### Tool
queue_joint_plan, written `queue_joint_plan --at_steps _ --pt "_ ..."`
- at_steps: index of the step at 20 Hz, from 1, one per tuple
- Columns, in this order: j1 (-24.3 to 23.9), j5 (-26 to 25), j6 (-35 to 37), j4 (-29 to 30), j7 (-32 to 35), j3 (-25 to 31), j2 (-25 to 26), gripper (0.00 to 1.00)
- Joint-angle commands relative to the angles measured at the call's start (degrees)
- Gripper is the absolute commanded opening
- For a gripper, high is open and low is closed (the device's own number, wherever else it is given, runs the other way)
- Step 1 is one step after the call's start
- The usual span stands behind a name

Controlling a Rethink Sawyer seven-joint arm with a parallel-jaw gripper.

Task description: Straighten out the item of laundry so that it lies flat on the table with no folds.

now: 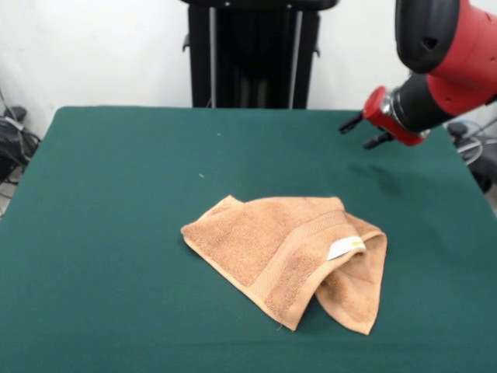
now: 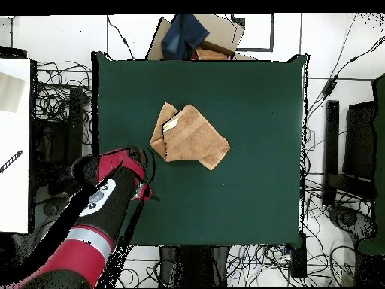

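Tool: the tool is seen in the front view as two short dark fingers standing out from a red ring at the end of the arm. It is raised above the worktop, at the right side of that view, near the far edge.
Tool state: it has hold of nothing; the fingers are wide apart.
Tool in overhead view: the tool is at the lower left, near the worktop's left edge, and the red and black arm comes in from the bottom left corner.
Distance to towel: the tool is well apart from the towel, not touching it.
Towel place: the tan towel lies on the worktop, a little right of the middle in the front view; in the overhead view the towel is a little left of the middle.
Towel shape: it is not flat; one side is folded over, and a white tag shows on the folded part next to a woven band.
Long axis: in the overhead view it runs diagonal, from upper left to lower right, with one corner pointing to the lower right.
Beyond the worktop: cables lie on the floor around it.
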Motion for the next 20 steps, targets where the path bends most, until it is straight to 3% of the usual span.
queue_joint_plan --at_steps 1,11,20 --pt "-0.90 2.02 3.32 -2.84 14.86 0.92 1.12 1.00" --pt "-0.96 1.83 4.89 -3.63 14.74 0.73 1.17 1.00" --pt "-0.83 2.00 9.35 -10.69 15.87 0.67 3.42 1.00"
